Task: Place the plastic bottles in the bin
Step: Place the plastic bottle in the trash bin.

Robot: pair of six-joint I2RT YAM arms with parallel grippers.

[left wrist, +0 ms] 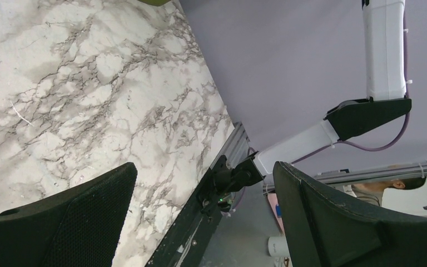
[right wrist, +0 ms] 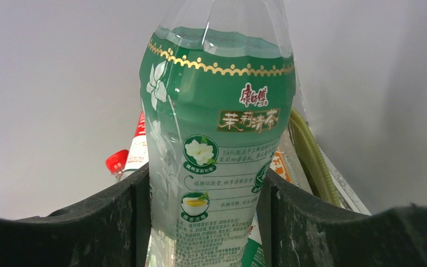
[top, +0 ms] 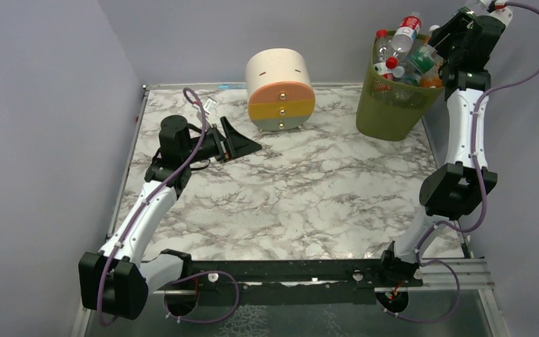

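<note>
The olive-green mesh bin (top: pixel 386 116) stands at the table's far right corner, piled above its rim with several plastic bottles (top: pixel 401 42). My right gripper (top: pixel 441 43) hangs over the bin's right side, shut on a clear bottle with a green label (right wrist: pixel 217 128). In the right wrist view both fingers (right wrist: pixel 117 222) press its sides. Behind it show a red-capped bottle (right wrist: pixel 117 162) and the bin's rim (right wrist: pixel 311 161). My left gripper (top: pixel 247 144) lies low over the left of the table, open and holding nothing (left wrist: pixel 203 222).
A round cream, orange and yellow drawer unit (top: pixel 281 88) stands at the back middle. A small white tag (top: pixel 209 104) lies near the back left edge. Grey walls close in the left, back and right sides of the marble table (top: pixel 309 196).
</note>
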